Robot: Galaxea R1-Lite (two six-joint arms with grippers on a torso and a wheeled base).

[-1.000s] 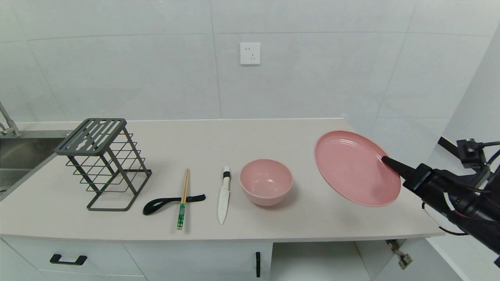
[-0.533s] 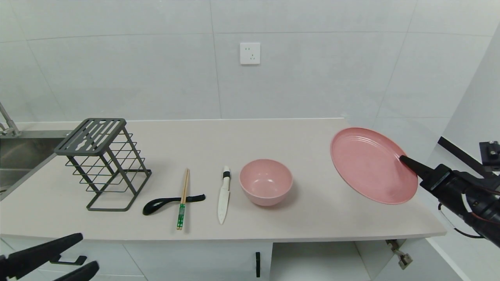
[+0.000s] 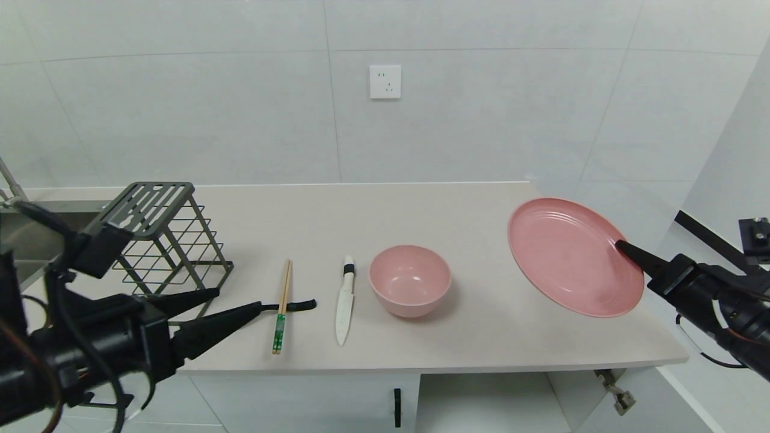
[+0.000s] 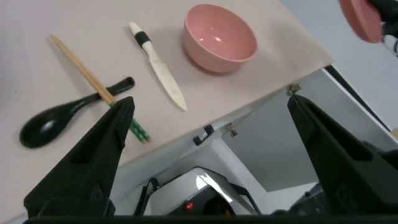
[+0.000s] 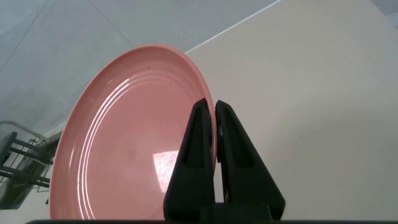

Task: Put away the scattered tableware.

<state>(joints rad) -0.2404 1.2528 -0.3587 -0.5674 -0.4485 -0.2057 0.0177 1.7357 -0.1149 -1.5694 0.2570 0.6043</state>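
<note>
Since half a second ago, the left gripper [image 3: 239, 299] has moved from the lower left corner to the front edge of the counter [image 3: 373, 210]; the plate [image 3: 571, 255] has shifted right since a second ago.

1. Left gripper: jaws spread wide, holding nothing, hovering near the spoon [image 4: 46, 126] and in front of the rack [image 3: 144, 207].
2. Spoon: long axis runs left to right, with the scoop end to the left.
3. Chopsticks [image 3: 283, 288]: these lie across the spoon handle. Long axis runs from the wall to the front edge.
4. Knife [image 3: 344, 300]: long axis runs almost parallel to the chopsticks, tip toward the front edge and handle toward the wall.
5. Bowl [image 3: 409, 279]: upright, just right of the knife.
6. Plate: held in the air over the right end of the counter, tilted, with its face turned up and toward the left.
7. Right gripper [image 3: 619, 245]: jaws pinched narrow on the plate's right rim.

Hazards:
- The plate hangs from a single grip on its rim. It may pivot or slip during a fast swing.
- Lifting the spoon would likely disturb the chopsticks resting on it and could roll them off the front edge.
</note>
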